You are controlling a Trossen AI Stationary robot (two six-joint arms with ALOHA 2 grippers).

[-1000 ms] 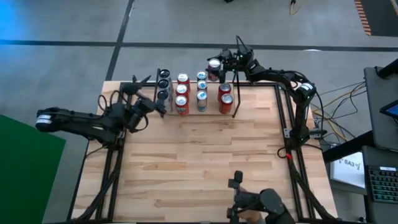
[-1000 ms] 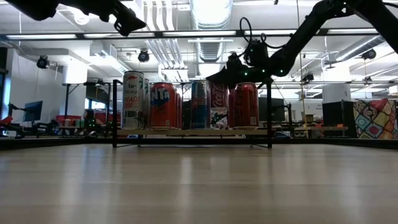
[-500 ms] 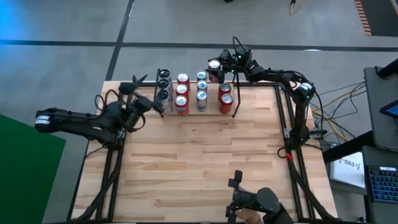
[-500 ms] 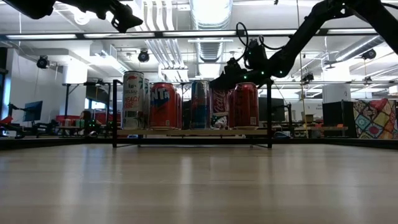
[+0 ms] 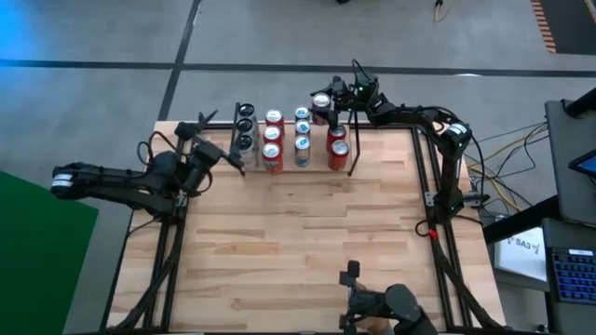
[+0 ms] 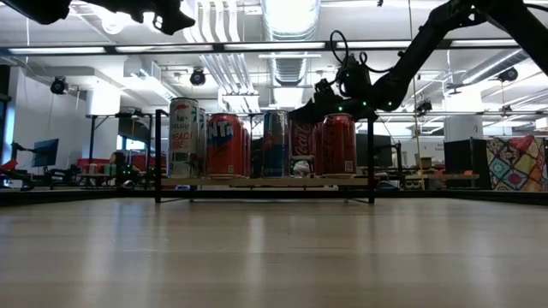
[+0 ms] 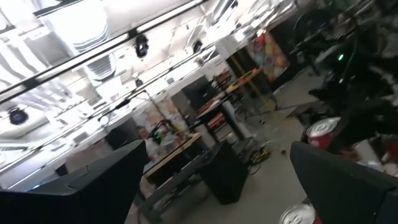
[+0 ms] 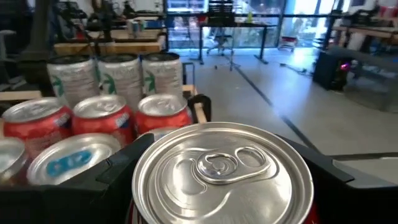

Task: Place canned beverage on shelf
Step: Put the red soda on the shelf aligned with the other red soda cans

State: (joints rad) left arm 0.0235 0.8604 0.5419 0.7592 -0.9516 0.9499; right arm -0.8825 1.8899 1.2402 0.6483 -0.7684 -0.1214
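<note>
Your right gripper [image 5: 328, 99] sits at the far end of the shelf [image 5: 352, 149], at the table's back edge, with its fingers closed around a red can [image 5: 320, 100]. In the right wrist view the silver lid and pull tab of that can [image 8: 222, 170] fill the foreground, a dark finger [image 8: 112, 168] on either side of it. From table level the held can [image 6: 301, 147] stands upright among the cans already on the rack; you cannot tell from here whether its base touches the wooden floor or hangs just above it.

The shelf's wooden floor already carries several rows of cans. From above you see dark-topped cans [image 5: 245, 126] in the leftmost row, then red cans [image 5: 272, 140], then blue-and-white cans [image 5: 302, 135], then two red cans [image 5: 337, 141] nearest the right arm. The held can is just behind that last row, at the far end of the rack.

Your left gripper [image 5: 207, 138] hovers above the table's left side, just beside the shelf's left end, fingers spread wide and holding nothing. In the left wrist view its two dark fingers [image 7: 93, 186] frame the room beyond, which is blurred.
</note>
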